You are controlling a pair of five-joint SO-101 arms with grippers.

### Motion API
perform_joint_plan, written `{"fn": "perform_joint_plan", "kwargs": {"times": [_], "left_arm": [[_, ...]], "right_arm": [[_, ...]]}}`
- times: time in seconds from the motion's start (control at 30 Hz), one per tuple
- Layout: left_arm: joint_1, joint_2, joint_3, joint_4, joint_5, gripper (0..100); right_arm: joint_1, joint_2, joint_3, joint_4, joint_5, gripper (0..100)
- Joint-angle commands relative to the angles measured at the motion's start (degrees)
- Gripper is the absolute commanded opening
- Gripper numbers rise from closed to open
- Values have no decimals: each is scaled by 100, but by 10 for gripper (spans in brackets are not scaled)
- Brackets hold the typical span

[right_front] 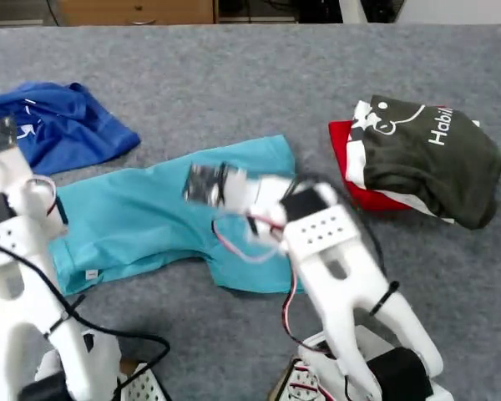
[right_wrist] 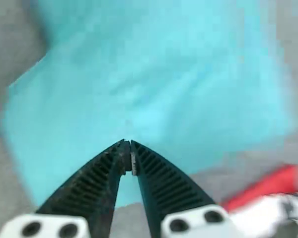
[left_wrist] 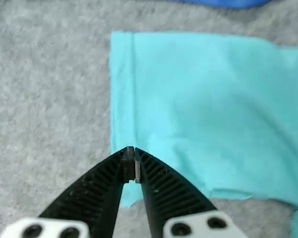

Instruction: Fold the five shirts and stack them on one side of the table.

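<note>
Left gripper (left_wrist: pixel 130 166) was clenched, tips together right over the teal shirt's (left_wrist: pixel 203 109) hemmed edge. Right gripper (right_wrist: pixel 128 157) was clenched too, above that shirt's middle. Beside the right gripper, a dark shirt (right_front: pixel 426 159) sat folded on a red one (right_front: pixel 344 150). A blue shirt (right_front: pixel 54 125) lay crumpled near the left.
</note>
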Motion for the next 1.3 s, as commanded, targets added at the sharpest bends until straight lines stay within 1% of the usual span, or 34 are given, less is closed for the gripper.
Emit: {"fn": "perform_joint_plan", "kwargs": {"times": [0.0, 0.1, 0.17, 0.33, 0.4, 0.47, 0.53, 0.63, 0.7, 0.77, 0.87, 1.03, 1.17, 1.27], "left_arm": [[316, 725, -985, 70, 475, 18], [466, 1745, -1732, 88, 712, 18], [475, 2440, -2259, 97, 730, 18], [264, 4136, -3341, 193, 747, 18], [176, 4813, -3771, 580, 686, 18], [123, 5455, -4343, 1108, 440, 18], [35, 6053, -5029, 1662, 193, 18], [-167, 6914, -6145, 2312, 97, 18], [-352, 7398, -6734, 2497, 88, 18], [-571, 7767, -7138, 2505, 88, 18], [-826, 7934, -7349, 2505, 62, 18], [-747, 7767, -7402, 2505, -281, 18], [-519, 6905, -7156, 2514, -299, 18], [-255, 5991, -6532, 2514, -457, 18]], "right_arm": [[207, 356, -1587, 70, -281, 2], [251, 1288, -2554, 62, -466, 2], [268, 2035, -3222, 62, -721, 2], [365, 3943, -4725, 62, -1424, 2], [505, 4673, -5244, 62, -1662, 2], [690, 5341, -5727, 114, -1846, 2], [848, 5903, -6132, 123, -1899, 2], [1068, 6492, -6598, 123, -1890, 2], [1191, 6756, -6844, 158, -1890, 2], [1279, 6941, -7116, 273, -1881, 2], [1305, 7108, -7547, 571, -1881, 2], [1270, 7134, -8418, 1354, -1881, 2], [1262, 7134, -9516, 2312, -1873, 2], [1235, 7134, -10396, 3200, -1688, 2]]}}
